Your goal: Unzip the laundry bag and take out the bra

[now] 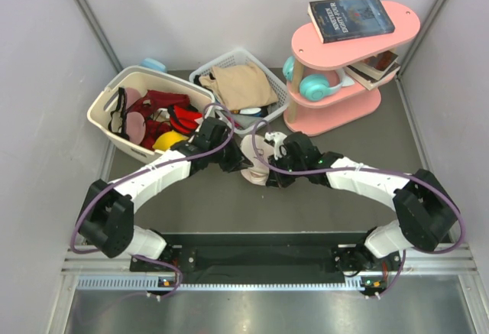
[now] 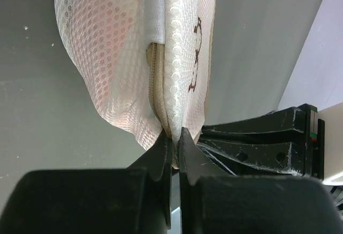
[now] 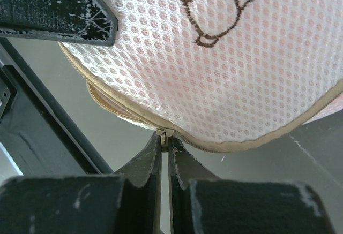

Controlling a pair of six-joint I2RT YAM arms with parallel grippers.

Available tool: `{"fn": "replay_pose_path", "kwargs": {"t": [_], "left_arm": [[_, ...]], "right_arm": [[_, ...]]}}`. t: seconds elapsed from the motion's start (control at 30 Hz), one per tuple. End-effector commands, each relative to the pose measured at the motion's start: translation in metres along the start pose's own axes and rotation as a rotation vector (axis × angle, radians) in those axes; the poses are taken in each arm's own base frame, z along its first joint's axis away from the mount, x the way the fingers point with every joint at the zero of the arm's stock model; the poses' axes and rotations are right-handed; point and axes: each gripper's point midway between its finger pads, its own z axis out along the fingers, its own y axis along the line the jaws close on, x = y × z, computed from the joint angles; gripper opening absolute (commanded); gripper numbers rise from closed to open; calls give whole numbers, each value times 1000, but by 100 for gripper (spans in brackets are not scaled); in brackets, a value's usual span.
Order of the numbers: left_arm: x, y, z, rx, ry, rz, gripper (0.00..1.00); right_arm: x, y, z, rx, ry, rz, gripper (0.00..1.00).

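Observation:
The laundry bag (image 1: 258, 162), a cream-pink mesh pouch with a dark bra logo (image 3: 214, 9), sits at the table's middle between both grippers. My left gripper (image 2: 174, 140) is shut on the bag's zip rim (image 2: 158, 92), pinching the fabric edge. My right gripper (image 3: 165, 137) is shut on the small zip pull (image 3: 164, 133) at the bag's rim. The zip looks partly open along the visible seam. Pink shows through the mesh (image 2: 107, 36); the bra itself is hidden inside.
A cream laundry basket (image 1: 107, 120) with red garments stands back left. A white wire-grid basket (image 1: 276, 91) with tan cloth is behind the bag. A pink two-tier shelf (image 1: 374, 108) with books and headphones stands back right.

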Motion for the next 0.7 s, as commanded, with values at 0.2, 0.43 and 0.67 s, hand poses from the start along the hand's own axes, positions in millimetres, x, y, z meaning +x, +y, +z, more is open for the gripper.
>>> {"fn": "replay_pose_path", "kwargs": {"t": [0.2,0.43,0.67], "left_arm": [[-7,6,-15,-16,-31,38,0],[-9,14,-17,-43,-30,50,0],[-18,25,-20,-82,-45,57,0]], "right_arm": [[-11,-13,-9,37,-59,16,0],[-11,-16,-10,43,-61,24,0],[-11,-20,-11,51,-60,34,0]]}}
